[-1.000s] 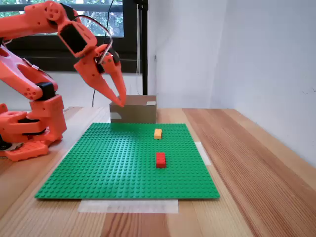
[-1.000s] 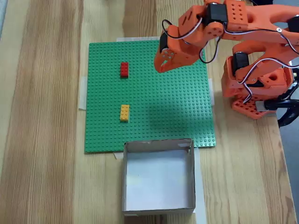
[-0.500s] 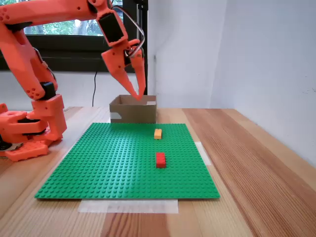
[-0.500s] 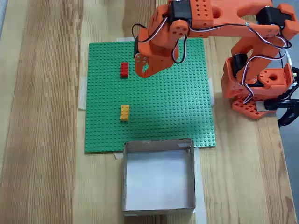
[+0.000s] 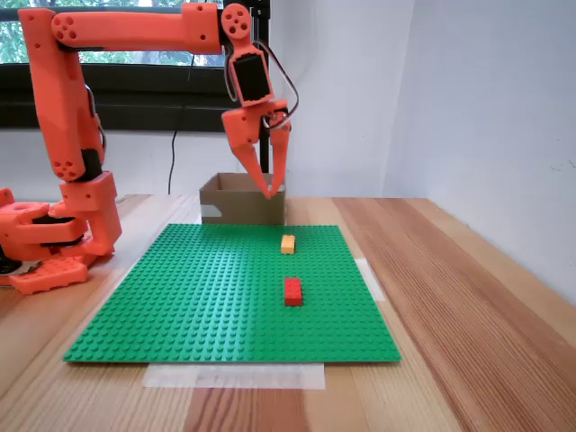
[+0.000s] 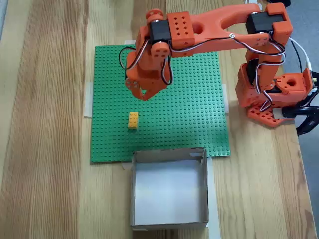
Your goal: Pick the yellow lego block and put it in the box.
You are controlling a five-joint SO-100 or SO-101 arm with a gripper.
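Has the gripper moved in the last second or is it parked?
Yes. In the top-down fixed view the gripper has swung leftward across the green baseplate, from near its right side to just above the yellow lego block, covering the red brick's spot.

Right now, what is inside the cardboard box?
In the fixed view from above, the box shows a bare pale floor with nothing on it. The yellow lego block lies outside, on the green baseplate. From the side, the box's walls hide its inside.
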